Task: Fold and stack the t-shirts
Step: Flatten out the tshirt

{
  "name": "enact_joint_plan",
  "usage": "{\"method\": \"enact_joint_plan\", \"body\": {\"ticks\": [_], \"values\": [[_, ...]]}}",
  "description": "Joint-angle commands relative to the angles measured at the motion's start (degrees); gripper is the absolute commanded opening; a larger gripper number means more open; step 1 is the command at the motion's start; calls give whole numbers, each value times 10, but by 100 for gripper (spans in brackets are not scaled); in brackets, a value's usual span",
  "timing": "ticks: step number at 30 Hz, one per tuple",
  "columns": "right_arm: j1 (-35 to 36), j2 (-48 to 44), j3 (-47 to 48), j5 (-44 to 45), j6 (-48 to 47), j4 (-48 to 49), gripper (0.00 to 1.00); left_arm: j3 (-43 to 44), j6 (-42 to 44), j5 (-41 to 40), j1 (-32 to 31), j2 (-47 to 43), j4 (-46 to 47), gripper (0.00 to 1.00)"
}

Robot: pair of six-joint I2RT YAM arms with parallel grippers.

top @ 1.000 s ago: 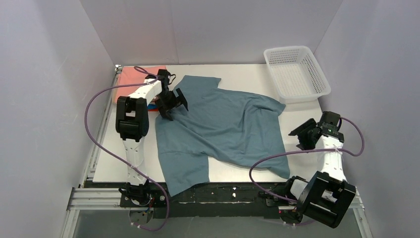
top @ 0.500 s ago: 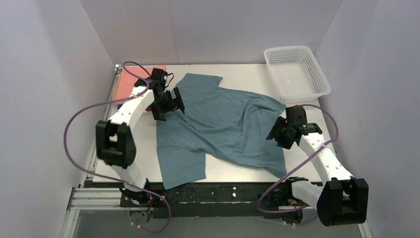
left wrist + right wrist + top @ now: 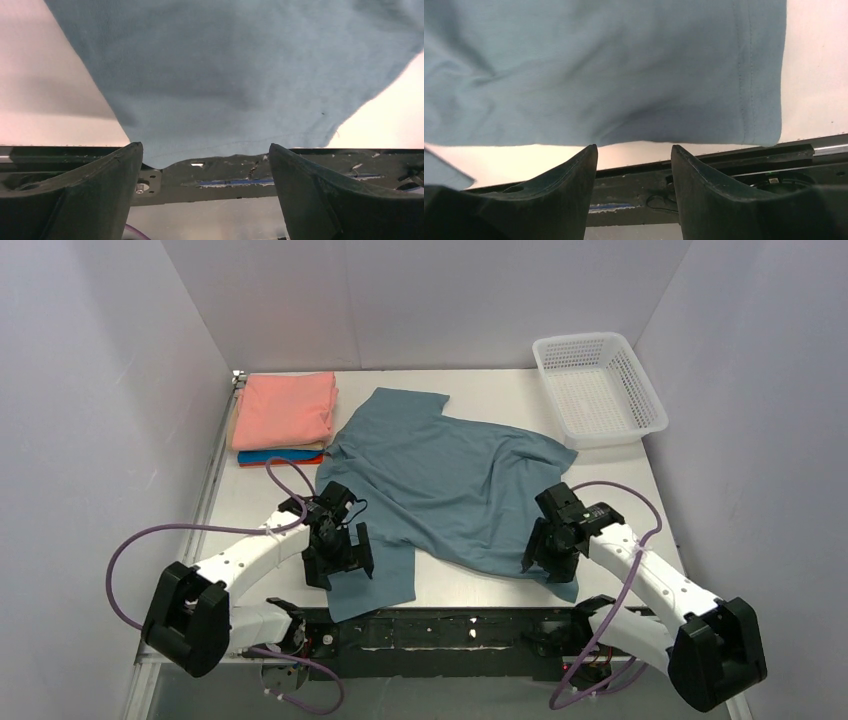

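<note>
Far left corner of the worktop (image 3: 480, 385): a folded stack with the salmon-pink t-shirt (image 3: 285, 410) on top, and slivers of an orange t-shirt (image 3: 305, 458) and a bright blue t-shirt (image 3: 258, 455) peeking out at its near edge.

Near left, the left gripper (image 3: 338, 558) hangs over the lower left part of the big blue-grey t-shirt (image 3: 450, 475). In the wrist view its fingers (image 3: 100, 190) are spread wide with nothing between them, and the shirt's hem lies just ahead of the tips.

The blue-grey t-shirt itself lies open but rumpled across the middle of the worktop. One sleeve points to the far side, just beside the folded stack, and the near-left flap spills over the front edge onto the black rail (image 3: 480, 625).

On the right, the right gripper (image 3: 545, 555) is poised over the shirt's near right corner. Its fingers (image 3: 559, 195) are parted — a narrower gap than the left pair — and hold nothing, with the stitched hem running just beyond them.

Far right corner: a white mesh basket (image 3: 598, 390), nearly touching the shirt.
</note>
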Motion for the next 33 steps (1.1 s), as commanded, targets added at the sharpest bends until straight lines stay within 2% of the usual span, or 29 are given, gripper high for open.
{"method": "enact_joint_plan", "body": {"ticks": [1,4,6,8,11,12,13,14,15,16,23,25,27,28,30,32,33], "values": [[3,30,-29,9,51,66,64,-41,-34,13,-3,9,14,98],[2,67,-24,42,56,111,61,-46,-31,-24,-3,29,12,98],[2,90,-19,42,48,131,55,-48,-33,-38,-3,43,13,97],[2,104,-16,49,45,137,45,-52,-39,-51,-3,59,17,87],[2,114,-5,86,41,103,22,-51,-52,-77,-3,89,23,62],[1,114,0,92,36,88,13,-49,-56,-81,-3,99,24,50],[1,110,10,94,28,69,5,-47,-62,-88,-3,107,19,35],[1,104,22,100,24,47,1,-43,-66,-97,-3,114,10,21],[1,98,37,105,19,19,1,-38,-72,-107,-3,116,-3,3],[0,91,57,109,13,-9,1,-32,-79,-123,-3,115,-22,0],[-3,92,223,107,-36,-285,1,-11,-79,-202,-3,22,-137,0],[-6,110,235,84,-52,-356,1,-4,-76,-208,-3,4,-160,0],[-6,123,224,63,-61,-370,1,-3,-69,-198,-3,-5,-163,0],[-6,125,212,59,-70,-360,9,-3,-68,-195,-3,-7,-164,0],[-11,134,203,66,-71,-341,47,0,-67,-197,-3,-7,-169,0],[-13,141,214,91,-59,-328,67,7,-68,-205,-3,-6,-181,0],[-14,142,229,101,-56,-323,73,12,-67,-207,-3,-4,-189,0]]}}
